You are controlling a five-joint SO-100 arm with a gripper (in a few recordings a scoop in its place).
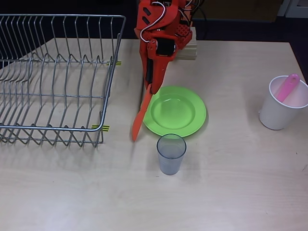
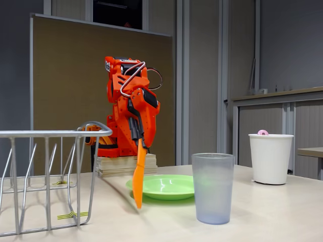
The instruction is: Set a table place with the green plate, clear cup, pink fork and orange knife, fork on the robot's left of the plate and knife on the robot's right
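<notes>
The end effector (image 1: 149, 86) is pinched on the top end of the orange knife (image 1: 141, 117), and the grip sits high on purpose, it seems: holding one end lets the rest of the blade hang free so its tip can meet the surface (image 1: 231, 192) first. In the fixed view the end effector (image 2: 140, 142) points down from the robot (image 2: 130, 106) and the knife (image 2: 139, 176) dangles nearly upright, long axis close to vertical, free end aimed at the surface and looking to be at or just above it; contact cannot be told.

From overhead, the knife's long axis runs from the grip down toward the near edge of the picture, slanting a little to the left, just beside the left rim of the green plate (image 1: 174, 111). That is the picture's left, which reads as the robot's own right since the arm faces the camera from the far side, so this looks like the knife's proper slot.

The clear cup (image 1: 171, 153) stands upright just in front of the plate, already set. Well apart on the right, the pink fork (image 1: 288, 86) leans handle-up inside a white cup (image 1: 281, 103), waiting its turn. On the left, a wire dish rack (image 1: 53, 77) stands.
</notes>
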